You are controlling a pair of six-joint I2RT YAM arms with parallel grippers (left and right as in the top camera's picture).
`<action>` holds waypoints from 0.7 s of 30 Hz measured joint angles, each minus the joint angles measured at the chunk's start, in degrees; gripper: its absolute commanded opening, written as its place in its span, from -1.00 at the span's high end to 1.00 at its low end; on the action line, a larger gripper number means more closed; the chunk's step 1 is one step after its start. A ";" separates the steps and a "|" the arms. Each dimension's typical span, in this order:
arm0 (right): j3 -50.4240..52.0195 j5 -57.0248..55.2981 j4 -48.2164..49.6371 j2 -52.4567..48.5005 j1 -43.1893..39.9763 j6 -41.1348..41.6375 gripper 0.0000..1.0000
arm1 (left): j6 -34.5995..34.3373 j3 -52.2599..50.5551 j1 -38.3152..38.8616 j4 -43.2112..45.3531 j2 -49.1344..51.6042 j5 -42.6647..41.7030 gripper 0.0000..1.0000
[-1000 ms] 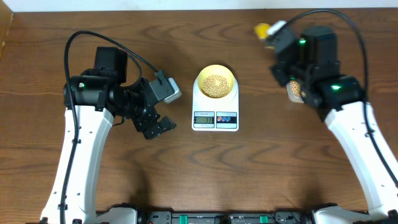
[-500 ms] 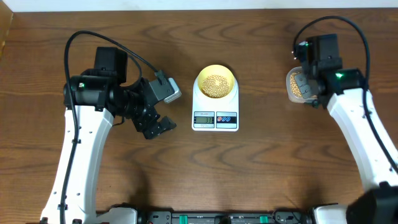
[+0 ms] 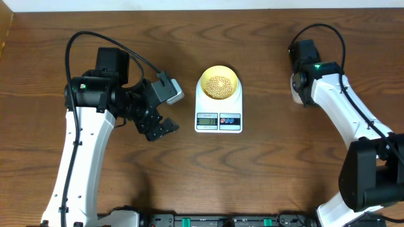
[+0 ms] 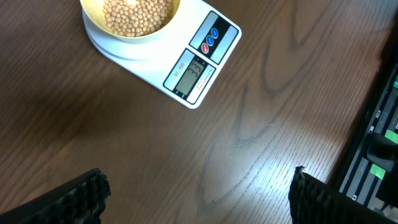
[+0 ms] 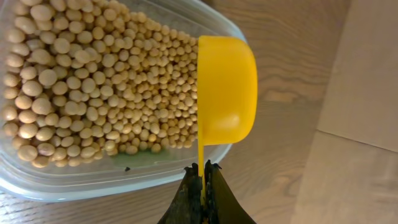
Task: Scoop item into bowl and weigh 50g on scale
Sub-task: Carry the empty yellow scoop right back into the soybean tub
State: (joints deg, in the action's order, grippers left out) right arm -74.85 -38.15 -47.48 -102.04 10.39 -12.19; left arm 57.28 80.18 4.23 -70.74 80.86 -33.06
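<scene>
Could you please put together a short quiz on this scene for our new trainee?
1. True or false: the bowl on the scale is empty.
2. What is the right gripper shut on? A) the bowl's rim B) the yellow scoop, by its handle C) nothing
3. Fill in: the left gripper, beside the scale, is ____.
Key: 1 false, it holds beans; 2 B; 3 open.
</scene>
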 measured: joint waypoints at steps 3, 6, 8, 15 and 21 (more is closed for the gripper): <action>0.00 -1.27 0.04 0.00 0.26 0.11 0.98 | 0.00 0.00 0.00 0.02 0.00 0.00 -0.89; 0.00 -1.90 0.04 0.00 0.17 0.13 0.98 | 0.00 0.00 0.00 0.00 0.00 0.00 -0.89; 0.00 -1.55 0.09 0.00 0.17 0.13 0.98 | 0.00 0.00 0.00 0.00 0.00 0.00 -0.89; 1.16 0.11 1.79 0.00 0.15 0.22 0.97 | 0.00 0.00 0.00 0.00 0.00 0.00 -0.89; 4.72 0.13 3.98 0.00 -0.37 0.33 0.98 | 0.00 0.00 0.00 0.00 0.00 0.00 -0.89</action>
State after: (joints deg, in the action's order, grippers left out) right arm -70.13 -38.02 -43.51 -102.04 10.02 -11.86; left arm 57.28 80.18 4.23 -70.74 80.86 -33.06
